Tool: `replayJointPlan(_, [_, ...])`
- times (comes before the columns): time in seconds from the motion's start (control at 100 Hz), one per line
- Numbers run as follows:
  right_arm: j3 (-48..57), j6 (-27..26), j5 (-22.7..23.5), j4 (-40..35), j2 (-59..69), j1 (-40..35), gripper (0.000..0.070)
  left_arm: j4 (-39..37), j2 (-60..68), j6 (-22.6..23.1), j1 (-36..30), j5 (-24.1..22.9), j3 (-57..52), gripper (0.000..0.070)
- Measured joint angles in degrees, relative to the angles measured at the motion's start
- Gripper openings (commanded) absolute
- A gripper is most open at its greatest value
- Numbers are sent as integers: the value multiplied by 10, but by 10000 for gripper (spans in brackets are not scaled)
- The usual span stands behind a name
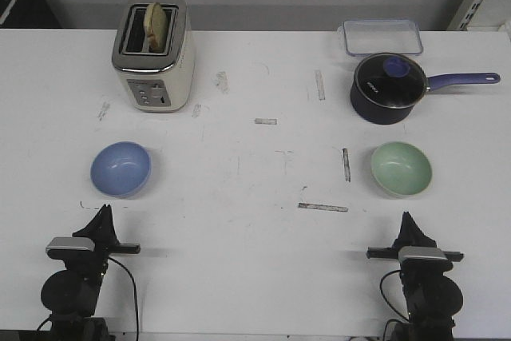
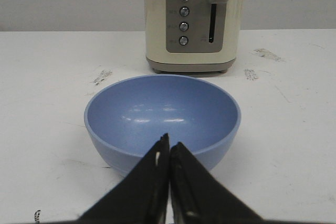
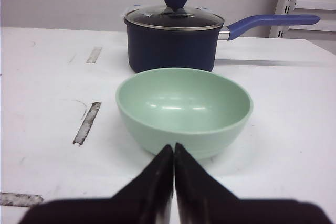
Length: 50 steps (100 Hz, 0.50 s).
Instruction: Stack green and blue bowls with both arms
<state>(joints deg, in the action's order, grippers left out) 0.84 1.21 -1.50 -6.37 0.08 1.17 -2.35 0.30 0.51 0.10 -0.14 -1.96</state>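
A: Bowl positions?
B: Blue bowl [image 1: 120,169] lower left of the frame, green bowl [image 1: 401,168] lower right, well apart.
A: Grippers?
B: Left gripper [image 1: 104,212] and right gripper [image 1: 407,218]: jaws pressed together, holding nothing, each just below its bowl.

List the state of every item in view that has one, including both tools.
Blue bowl: upright, empty, unstacked.
Green bowl: upright, empty, unstacked.
Left tool: shut, holding nothing.
Right tool: shut, holding nothing.
Saucepan: lid on.
Toaster: bread in slot, lever up.
Clear container: lid on.
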Motion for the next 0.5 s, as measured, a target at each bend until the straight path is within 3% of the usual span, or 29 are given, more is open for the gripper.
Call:
replayJointPlan(0.28, [69, -16, -8, 101, 1, 0, 0, 0, 0, 0, 0, 0, 0, 1])
replayJointPlan(0.4, [157, -16, -47, 100, 18, 0, 0, 0, 0, 0, 0, 0, 0, 1])
replayJointPlan(0.5, [232, -16, -62, 51, 65, 0, 0, 0, 0, 0, 0, 0, 0, 1])
